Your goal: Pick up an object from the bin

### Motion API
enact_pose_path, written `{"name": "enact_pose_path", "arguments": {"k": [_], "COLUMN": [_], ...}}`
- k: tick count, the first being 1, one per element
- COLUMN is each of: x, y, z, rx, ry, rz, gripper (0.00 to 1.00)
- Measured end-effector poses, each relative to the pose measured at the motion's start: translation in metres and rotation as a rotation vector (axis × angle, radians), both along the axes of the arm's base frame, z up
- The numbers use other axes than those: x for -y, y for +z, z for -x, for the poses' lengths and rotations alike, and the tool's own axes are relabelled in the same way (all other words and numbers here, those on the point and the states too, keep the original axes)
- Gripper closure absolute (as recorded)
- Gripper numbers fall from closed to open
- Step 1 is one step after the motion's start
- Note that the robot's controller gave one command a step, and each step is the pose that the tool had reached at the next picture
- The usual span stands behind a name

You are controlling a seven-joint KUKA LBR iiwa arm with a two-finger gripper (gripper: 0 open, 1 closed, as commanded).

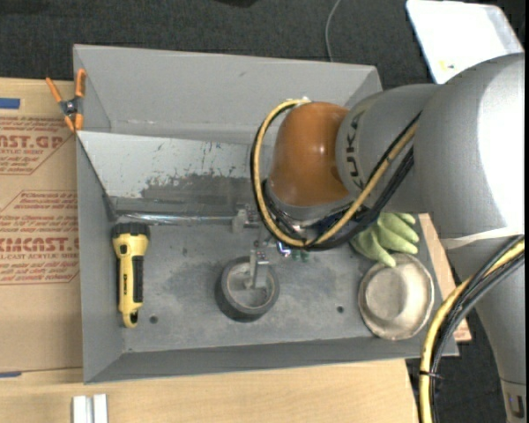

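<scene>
Where the dark round ring lies mid-bin, the fingers stand released inside its hole.

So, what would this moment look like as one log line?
gripper: low over dark tape roll, centre | yellow flashlight: left, lying free | metal bowl: right corner | green lumpy thing: behind bowl
</scene>
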State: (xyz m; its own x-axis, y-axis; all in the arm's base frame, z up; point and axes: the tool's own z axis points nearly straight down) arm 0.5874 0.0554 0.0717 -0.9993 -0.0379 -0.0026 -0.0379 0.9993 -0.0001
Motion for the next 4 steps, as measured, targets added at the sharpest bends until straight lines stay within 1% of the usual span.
{"name": "enact_pose_path", "arguments": {"k": [1, 2, 3, 4], "x": [0.0014, -0.0007, -0.0023, -0.0035], "y": [-0.0001, -0.0001, 0.0001, 0.0000], "z": [0.0021, 0.0025, 0.0032, 0.0034], "rx": [0.000, 0.005, 0.009, 0.012], "ry": [-0.001, 0.017, 0.128, 0.154], "rz": [-0.001, 0.000, 0.000, 0.000], "gripper": [0.00, 0.00, 0.00, 0.00]}}
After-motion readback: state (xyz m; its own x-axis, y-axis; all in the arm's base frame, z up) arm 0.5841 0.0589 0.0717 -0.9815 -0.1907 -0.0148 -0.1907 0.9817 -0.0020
